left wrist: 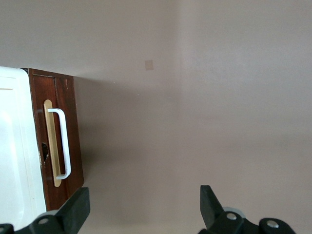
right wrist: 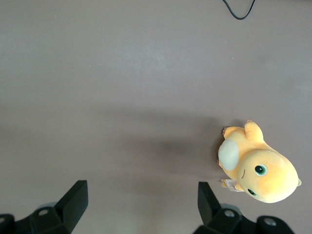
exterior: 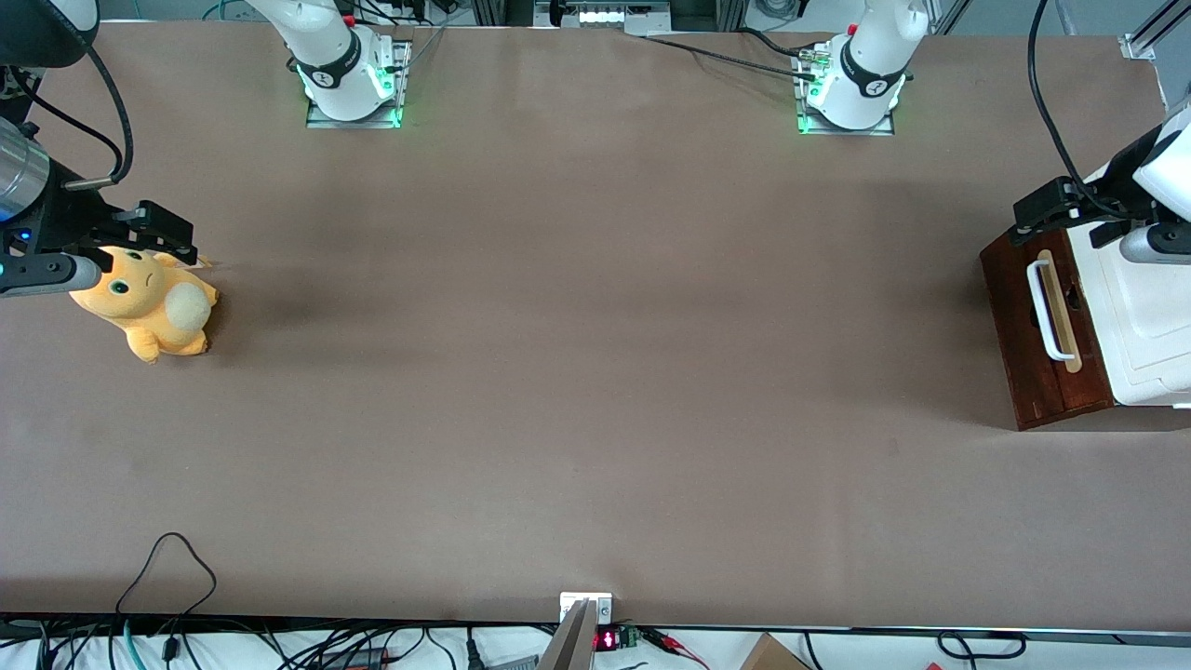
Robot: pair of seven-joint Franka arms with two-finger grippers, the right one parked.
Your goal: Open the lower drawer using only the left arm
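Observation:
The lower drawer has a dark reddish-brown front that sits against the white cabinet body at the working arm's end of the table. Its white bar handle lies on a pale wood strip. My left gripper hovers above the end of the drawer front that is farther from the front camera. In the left wrist view the gripper is open over bare table, with nothing between its black fingers. The drawer front and handle show beside one finger, apart from it.
A yellow plush toy lies toward the parked arm's end of the table. A black cable loop rests near the table edge closest to the front camera. A small square patch marks the table surface.

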